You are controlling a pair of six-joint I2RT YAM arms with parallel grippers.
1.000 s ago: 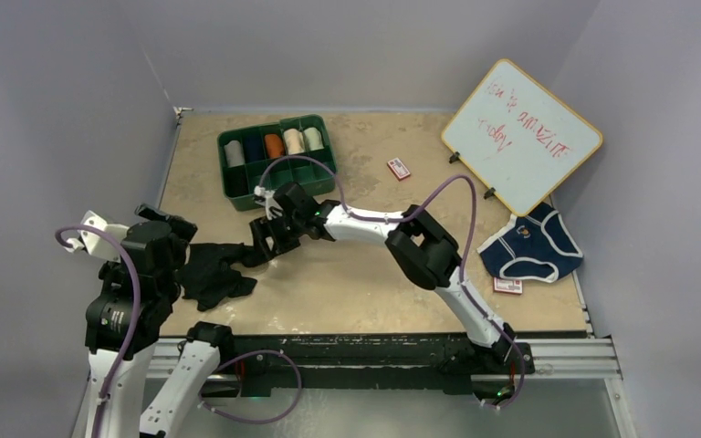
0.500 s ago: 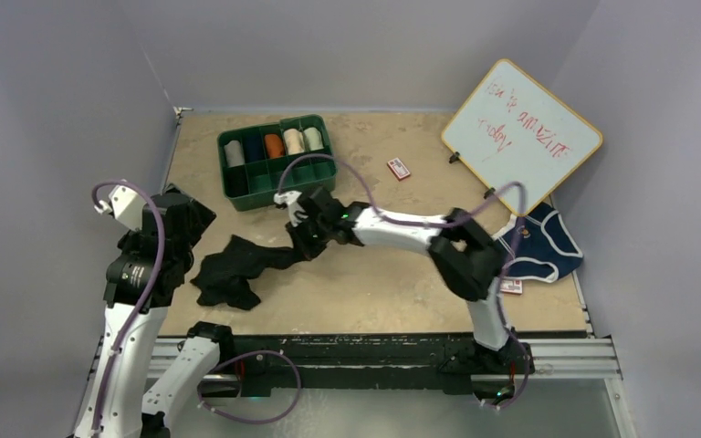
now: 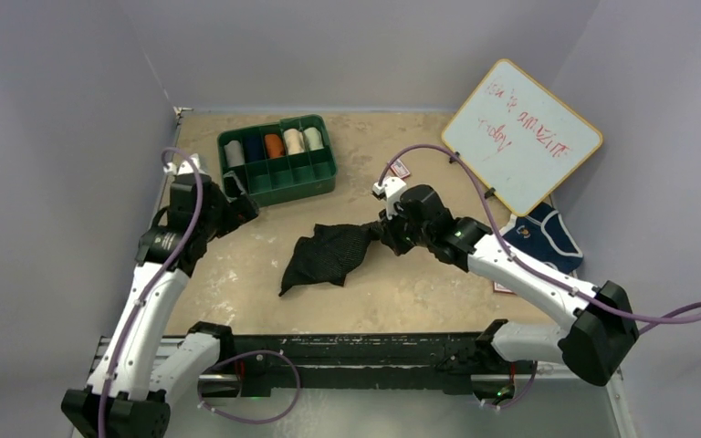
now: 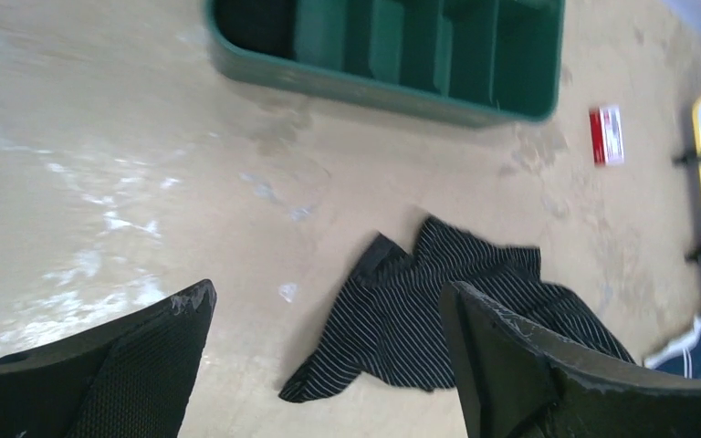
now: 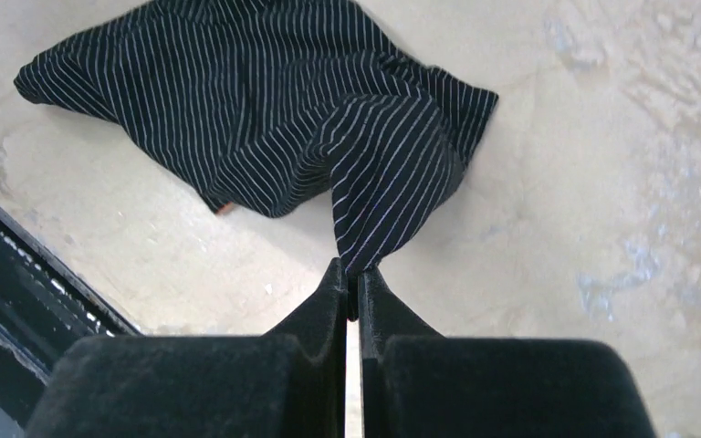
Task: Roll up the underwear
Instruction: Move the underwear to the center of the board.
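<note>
Cloth, thin-ribbed and soft: the black underwear (image 3: 329,257) lies crumpled near the middle of the mottled beige worktop (image 3: 237,283), with one corner rising to a narrow peak. The right tool (image 5: 353,274) is pinched tight on that peak, its dark fingers all but meeting. The left tool (image 4: 327,294) stands wide and holds nothing, hanging over bare worktop near the green divided plastic tray (image 3: 283,185). The navy underwear (image 3: 548,239) is white-edged and rumpled. It sits at the worktop's right edge, just below a tilted whiteboard (image 3: 522,135).
</note>
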